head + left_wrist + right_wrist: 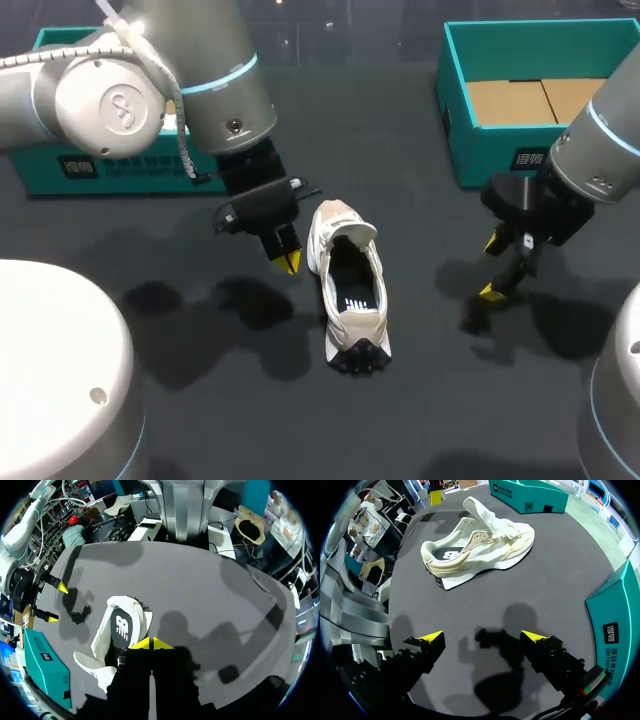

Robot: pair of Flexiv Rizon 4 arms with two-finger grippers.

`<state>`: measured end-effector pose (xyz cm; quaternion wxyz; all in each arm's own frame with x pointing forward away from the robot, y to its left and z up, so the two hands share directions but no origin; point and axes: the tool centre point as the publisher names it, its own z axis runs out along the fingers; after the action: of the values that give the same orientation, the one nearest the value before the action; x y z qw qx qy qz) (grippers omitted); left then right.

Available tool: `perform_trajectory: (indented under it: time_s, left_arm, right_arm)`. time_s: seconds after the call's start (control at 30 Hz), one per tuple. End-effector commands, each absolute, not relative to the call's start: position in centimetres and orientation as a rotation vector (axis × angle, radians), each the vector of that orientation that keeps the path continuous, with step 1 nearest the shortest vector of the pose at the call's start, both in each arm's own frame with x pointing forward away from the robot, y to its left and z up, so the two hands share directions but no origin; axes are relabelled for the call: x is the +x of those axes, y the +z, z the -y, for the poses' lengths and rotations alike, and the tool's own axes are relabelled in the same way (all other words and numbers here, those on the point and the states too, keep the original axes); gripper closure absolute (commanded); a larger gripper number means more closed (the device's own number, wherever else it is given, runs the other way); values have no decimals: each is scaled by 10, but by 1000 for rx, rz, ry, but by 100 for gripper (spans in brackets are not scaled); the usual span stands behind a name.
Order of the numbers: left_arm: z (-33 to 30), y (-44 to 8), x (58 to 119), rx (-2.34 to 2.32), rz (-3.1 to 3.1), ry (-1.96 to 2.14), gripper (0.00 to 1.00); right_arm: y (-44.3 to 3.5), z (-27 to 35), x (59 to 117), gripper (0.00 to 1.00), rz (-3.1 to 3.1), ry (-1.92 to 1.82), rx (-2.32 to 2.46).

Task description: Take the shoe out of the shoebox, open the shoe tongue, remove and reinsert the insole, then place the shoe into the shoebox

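A cream sneaker [348,285] lies on the dark table, heel toward the near edge, tongue lifted back over the toe. Its dark insole [356,290] with a white logo shows inside the opening. My left gripper [290,262] is shut on nothing and hangs close beside the sneaker's left side. In the left wrist view its tips [151,643] are just beside the shoe [117,630]. My right gripper [492,268] stands open to the right of the shoe, well apart from it. The right wrist view shows the shoe [480,542] ahead of that open gripper [484,638]. The teal shoebox [500,160] stands at the back right.
Another teal box stands at the back left behind my left arm. The shoebox wall [615,625] is close beside my right gripper. Bare table lies between the shoe and my right gripper.
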<state>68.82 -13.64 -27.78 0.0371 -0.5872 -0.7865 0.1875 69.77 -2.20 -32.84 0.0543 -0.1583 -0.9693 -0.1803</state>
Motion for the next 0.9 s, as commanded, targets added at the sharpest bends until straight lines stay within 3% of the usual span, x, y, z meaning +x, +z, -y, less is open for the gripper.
perform_trajectory:
  time_s: [0.03, 0.27, 0.57, 0.9]
  left_arm:
    - [150, -273, 693, -1760, 2407, 312, 100]
    - [150, -273, 693, -1760, 2407, 312, 100]
    - [209, -303, 696, -1895, 2281, 202, 100]
    - [214, -308, 694, -1918, 2302, 100, 100]
  right_arm:
    - [-319, 39, 691, 0, 2934, -565, -479]
    - [-319, 39, 691, 0, 2934, -565, -479]
    - [-319, 39, 691, 0, 2934, -565, -479]
    - [-319, 39, 691, 0, 2934, -565, -479]
